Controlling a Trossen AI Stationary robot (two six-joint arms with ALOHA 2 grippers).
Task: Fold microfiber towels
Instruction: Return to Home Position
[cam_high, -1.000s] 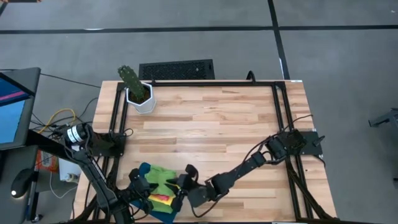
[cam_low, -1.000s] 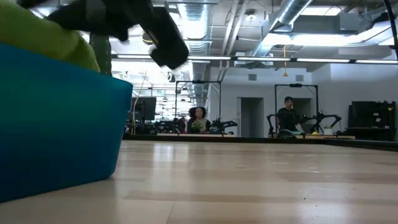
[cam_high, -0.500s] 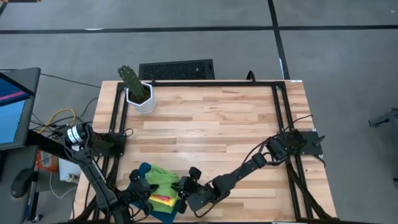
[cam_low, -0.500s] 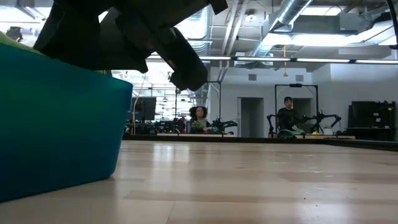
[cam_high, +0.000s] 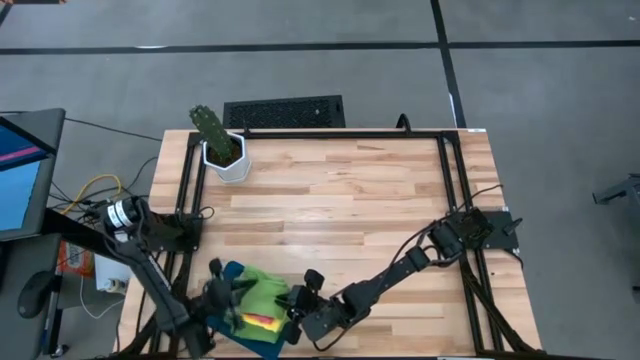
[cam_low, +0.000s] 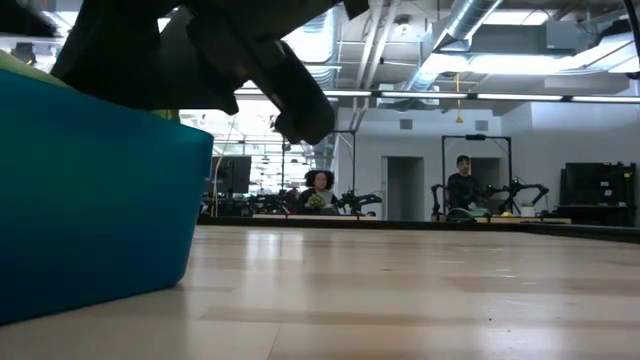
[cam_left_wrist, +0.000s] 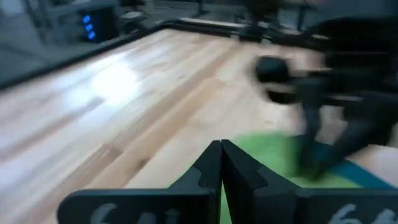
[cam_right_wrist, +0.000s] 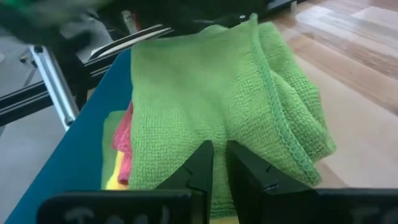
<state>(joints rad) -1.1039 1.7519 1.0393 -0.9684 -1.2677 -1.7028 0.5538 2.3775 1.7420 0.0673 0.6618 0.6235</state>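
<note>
A teal tray stands at the table's near left edge, and its wall fills the left of the low view. Inside it lies a pile of microfiber towels. A rumpled green one is on top, with a pink one and a yellow one under it. My right gripper is at the pile's right side, shut on the green towel. My left gripper is over the tray's left end, shut, with nothing between its fingers. My right gripper pinches the green towel's right-hand part between its two fingers, with green cloth showing in the narrow gap. The fingers slant down from the table's right side. The towel lies slack on the pile in the tray. One layer or several, I cannot tell.
A potted cactus stands at the far left corner, and a black grille lies past the far edge. Black frame rails run along the table's sides. Bare wood spreads over the middle and right. People are in the room beyond.
My right gripper has dipped onto the towel pile; in the low view it has sunk further into the picture above the tray. My left gripper has turned at the wrist over the tray's left end. The green towel has been nudged slightly.
</note>
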